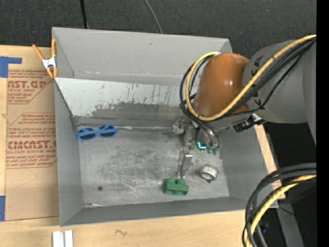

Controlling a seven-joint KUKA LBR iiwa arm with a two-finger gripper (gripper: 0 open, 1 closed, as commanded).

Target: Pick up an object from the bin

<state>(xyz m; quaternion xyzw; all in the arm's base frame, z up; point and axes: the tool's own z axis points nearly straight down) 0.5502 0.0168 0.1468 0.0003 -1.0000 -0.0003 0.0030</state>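
Orange cover (222,86) on the wrist, with its looped cables, rides highest over the bin (139,55). The hand (182,170) hangs below it, pointing down at the floor on the bin's right side. How far the hand is open I cannot tell, nor whether it has hold of anything.

Just under the hand's tip, close to the front wall and right of the middle, lies a green block (176,186), flat on the floor. It is the thing nearest the hand, touching it or very nearly so, and I take it to be the likely pick.

It looks like a small, chunky, lumpy piece, probably plastic or foam, so it should be light, fairly stiff and unlikely to break. Its long side runs left to right, so the sound hold would be across the short width at the middle, where the sides look most even. A grip at one end might let it swivel.

Beside it to the right, near but apart, lies a metal ring (208,174). It is shiny, probably slippery, and inclined to roll.

Well apart, by the back-left corner of the floor, lie blue glasses (96,133), thin and awkward to grip.

Otherwise the bin's scuffed grey floor is bare but for a small thin metal piece by the front-left corner and a small dark spot near it.
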